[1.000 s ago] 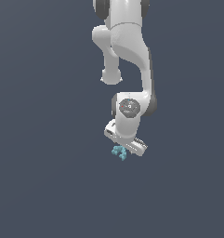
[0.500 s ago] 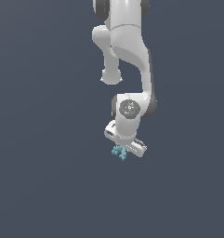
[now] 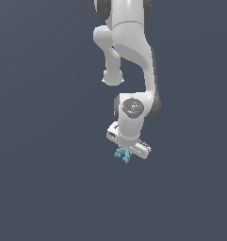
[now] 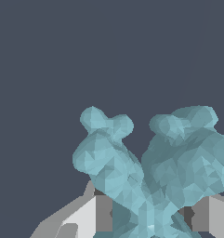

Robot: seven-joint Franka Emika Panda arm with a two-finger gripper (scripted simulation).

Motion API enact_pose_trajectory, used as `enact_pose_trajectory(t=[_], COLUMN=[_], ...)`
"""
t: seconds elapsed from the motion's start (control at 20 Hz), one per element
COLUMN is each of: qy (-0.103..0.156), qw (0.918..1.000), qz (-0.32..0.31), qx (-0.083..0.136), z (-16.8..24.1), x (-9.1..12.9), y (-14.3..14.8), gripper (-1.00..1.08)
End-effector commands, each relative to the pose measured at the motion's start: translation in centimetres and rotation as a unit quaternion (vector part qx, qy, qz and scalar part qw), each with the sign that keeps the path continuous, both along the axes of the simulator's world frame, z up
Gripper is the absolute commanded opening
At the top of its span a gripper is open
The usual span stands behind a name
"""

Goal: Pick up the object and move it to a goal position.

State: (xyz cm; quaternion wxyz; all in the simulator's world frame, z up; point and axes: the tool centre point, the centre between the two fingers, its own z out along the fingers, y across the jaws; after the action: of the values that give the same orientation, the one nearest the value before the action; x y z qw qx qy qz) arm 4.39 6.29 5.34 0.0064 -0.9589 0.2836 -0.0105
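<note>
The object (image 3: 122, 155) is a small light-teal X-shaped piece with knobbly arms. In the exterior view it sits right under the white gripper (image 3: 125, 153) at the end of the arm. In the wrist view the object (image 4: 150, 172) fills the lower middle, large and close. Its lower part lies between the two grey-white fingers (image 4: 92, 211), which press against it from both sides. The gripper is shut on the object. The fingertips are mostly hidden behind the hand in the exterior view.
A plain dark grey-blue surface (image 3: 49, 179) fills both views. The white arm (image 3: 131, 56) comes down from the exterior view's top. Nothing else is in view.
The arm, the gripper and the held object stand almost where they stood before. No clear movement shows.
</note>
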Motion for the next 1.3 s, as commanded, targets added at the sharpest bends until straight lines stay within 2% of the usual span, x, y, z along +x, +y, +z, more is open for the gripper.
enact_pose_trajectory(t=[0.0, 0.25, 0.45, 0.65, 0.85, 1.05, 1.25], qy=[-0.015, -0.065, -0.119, -0.182, -0.232, -0.267, -0.288], qw=[0.9998, 0.9964, 0.9876, 0.9708, 0.9516, 0.9355, 0.9242], qz=[0.012, 0.053, 0.098, 0.149, 0.192, 0.22, 0.238], qx=[0.004, 0.017, 0.031, 0.048, 0.062, 0.072, 0.079], z=[1.7, 7.6, 14.4, 22.7, 29.6, 34.5, 37.5], x=[1.0, 3.7, 5.8, 7.0, 6.8, 6.1, 5.4], y=[0.7, 3.2, 5.9, 9.1, 11.6, 13.1, 14.0], gripper=[-1.0, -1.0, -1.0, -1.0, -1.0, -1.0, -1.0])
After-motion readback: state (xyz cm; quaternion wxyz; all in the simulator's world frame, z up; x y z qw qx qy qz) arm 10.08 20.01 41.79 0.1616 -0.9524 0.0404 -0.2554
